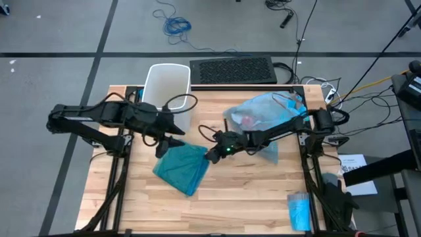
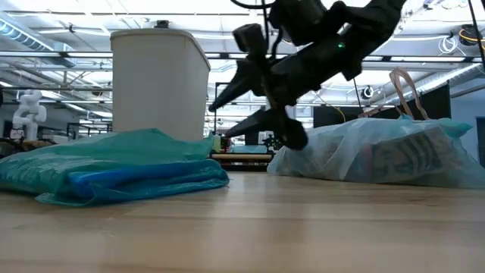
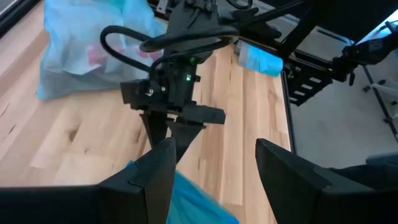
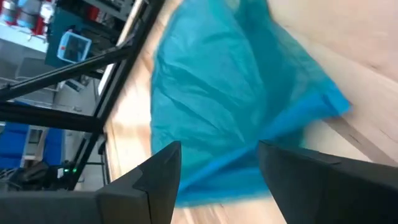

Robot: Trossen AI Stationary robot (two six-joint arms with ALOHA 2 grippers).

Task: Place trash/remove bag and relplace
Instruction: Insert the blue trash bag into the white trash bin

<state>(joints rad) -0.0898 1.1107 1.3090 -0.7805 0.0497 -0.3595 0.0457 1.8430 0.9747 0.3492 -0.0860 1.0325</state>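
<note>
Pale wooden desk (image 1: 237, 191) carries the filled, see-through sky-blue plastic bag (image 1: 266, 118) near the white bin (image 1: 168, 89); both tools, left (image 1: 172, 139) and right (image 1: 209, 155), gape empty beside the teal-green folded liner (image 1: 181, 168), which could snag

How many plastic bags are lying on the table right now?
2 loose bags: a teal bag flat at the table's middle-left, and a pale blue bag holding trash, back right. A small folded blue packet lies near the front-right corner.
</note>
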